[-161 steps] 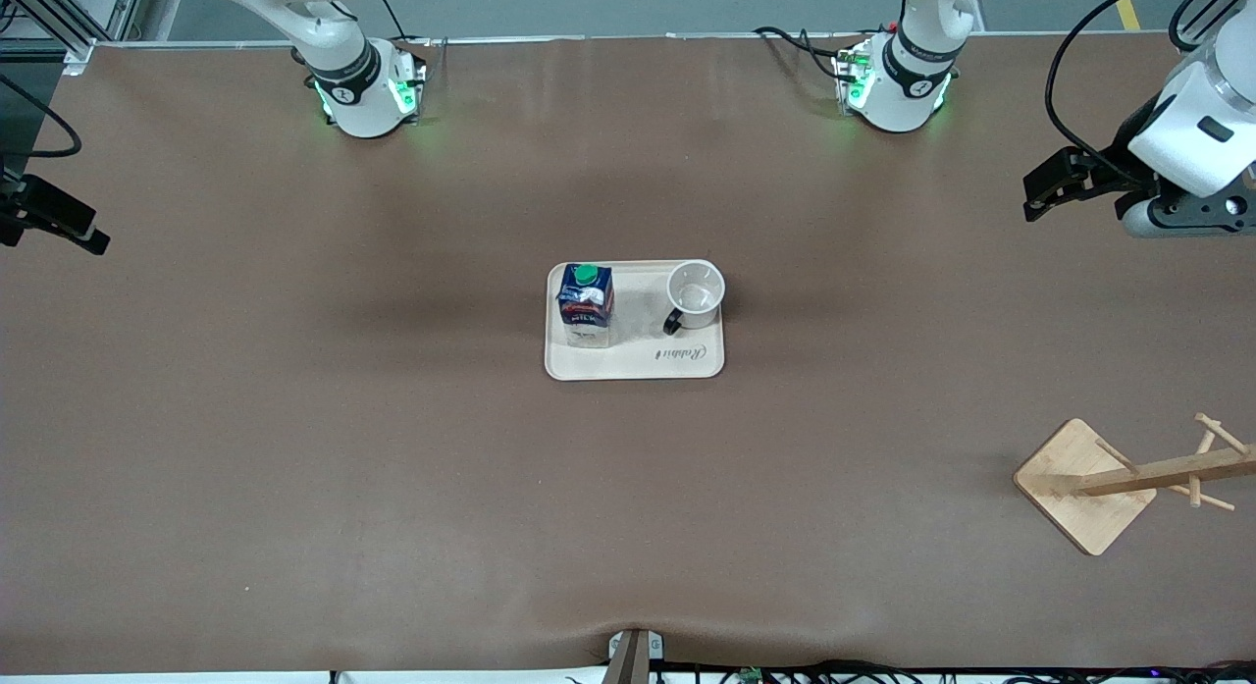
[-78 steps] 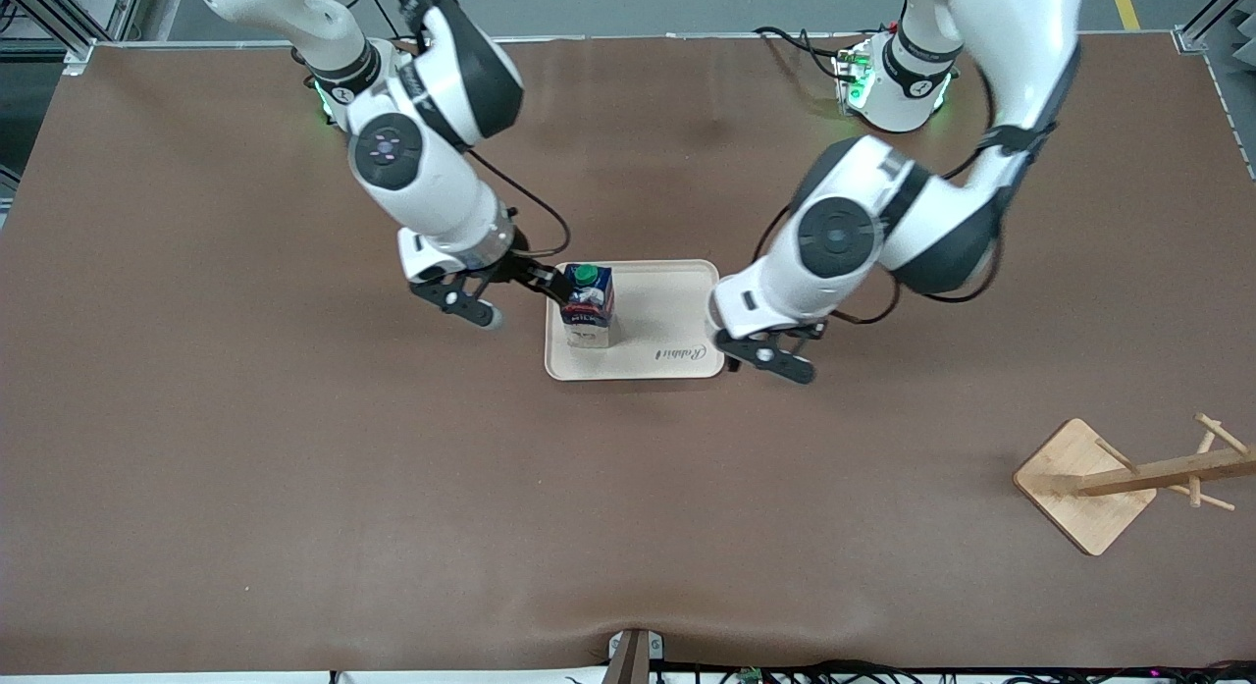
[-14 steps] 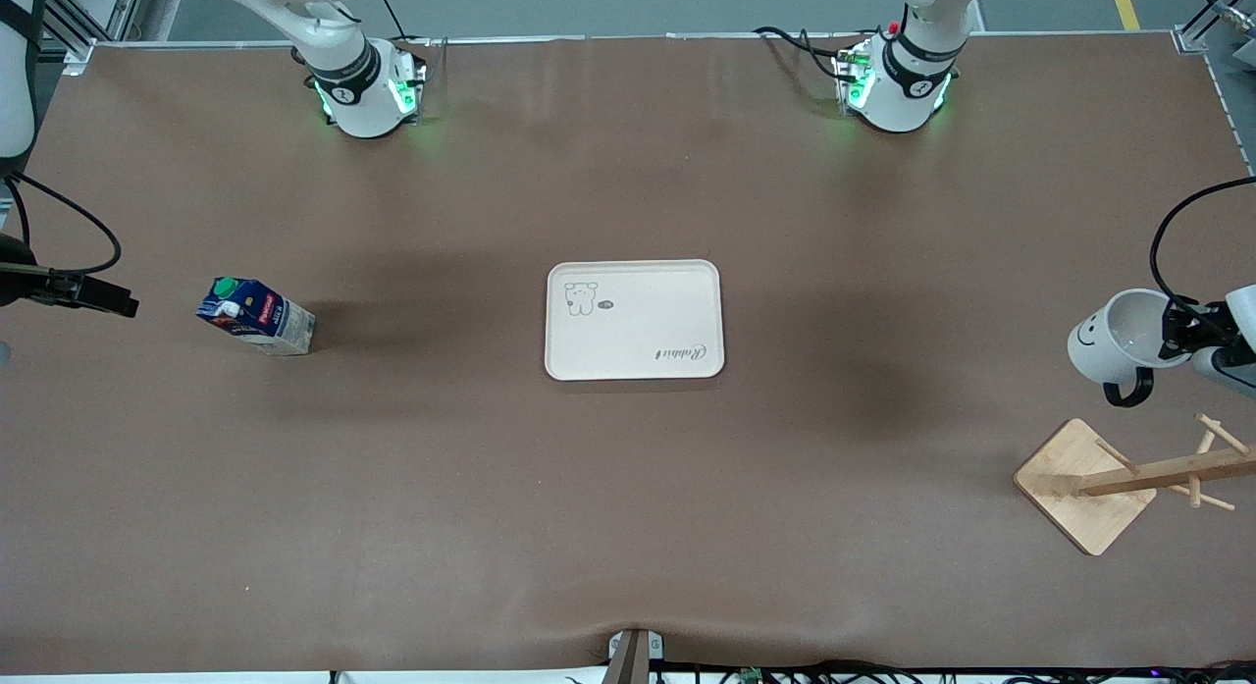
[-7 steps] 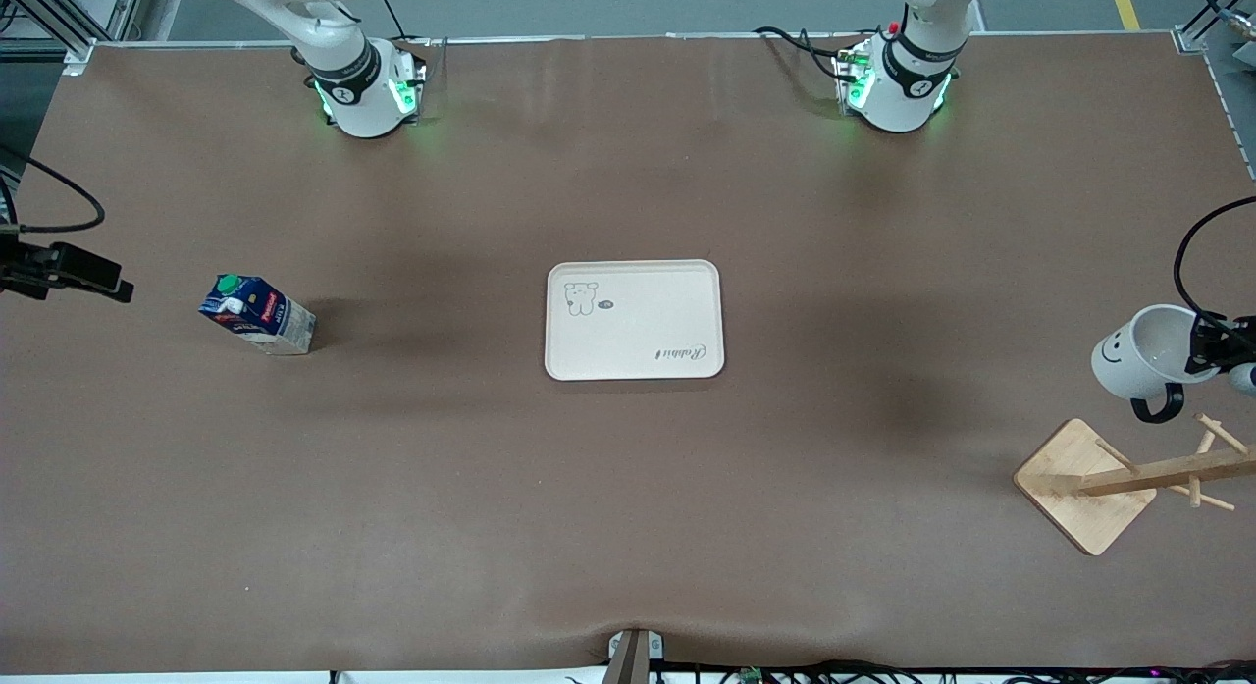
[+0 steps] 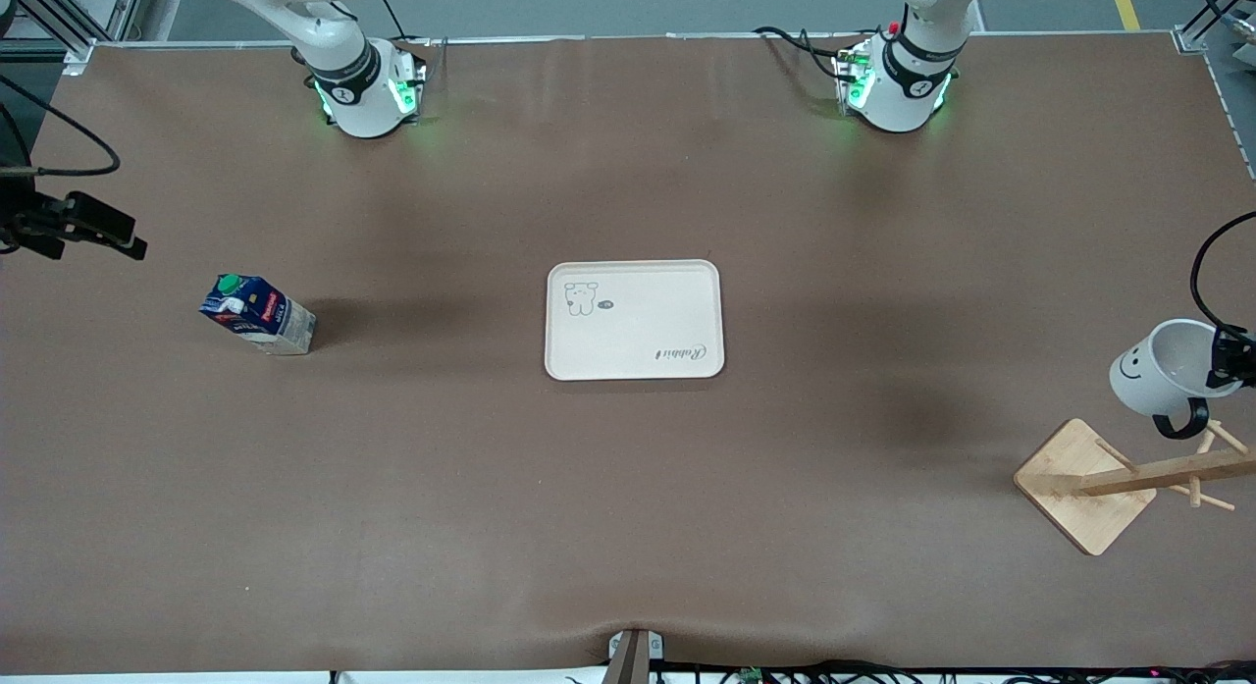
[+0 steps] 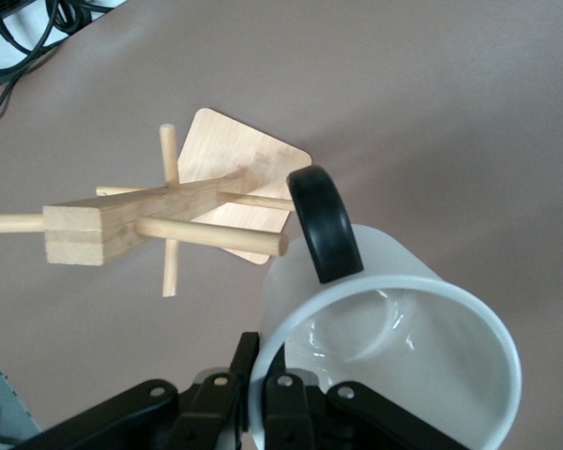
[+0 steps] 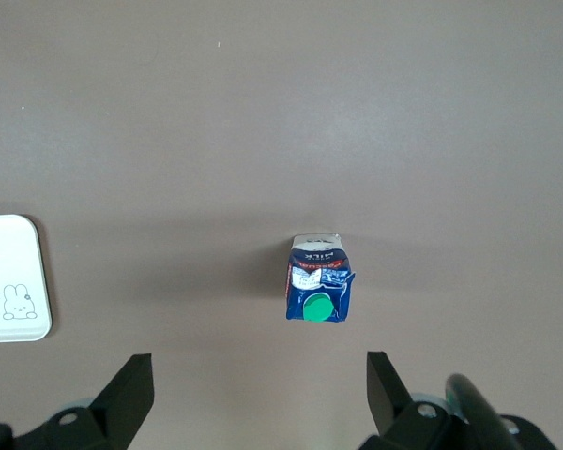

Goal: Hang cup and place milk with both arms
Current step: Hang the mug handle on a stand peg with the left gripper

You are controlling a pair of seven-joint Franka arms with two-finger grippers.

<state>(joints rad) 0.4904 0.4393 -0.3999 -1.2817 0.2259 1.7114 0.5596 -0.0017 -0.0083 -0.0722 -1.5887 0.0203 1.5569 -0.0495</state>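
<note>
The white cup point(image 5: 1158, 375) with a smiley face hangs tilted in the air, over the table beside the wooden rack point(image 5: 1163, 472). My left gripper point(image 5: 1234, 360) is shut on its rim. In the left wrist view the gripper point(image 6: 260, 364) pinches the cup's rim point(image 6: 394, 347), and the black handle point(image 6: 324, 225) is close to a peg tip of the rack point(image 6: 103, 230). The milk point(image 5: 257, 314) stands on the table toward the right arm's end. My right gripper point(image 5: 108, 235) is open and empty above the table, and the milk point(image 7: 317, 291) shows between its open fingers point(image 7: 258, 389).
A cream tray point(image 5: 634, 355) with a rabbit drawing lies at the table's middle; its corner shows in the right wrist view point(image 7: 9, 300). The rack's square wooden base point(image 5: 1065, 468) sits near the left arm's end, nearer to the front camera.
My left gripper has carried the cup down toward the rack, so the handle is now beside a peg. My right gripper has barely moved, and the milk has not moved.
</note>
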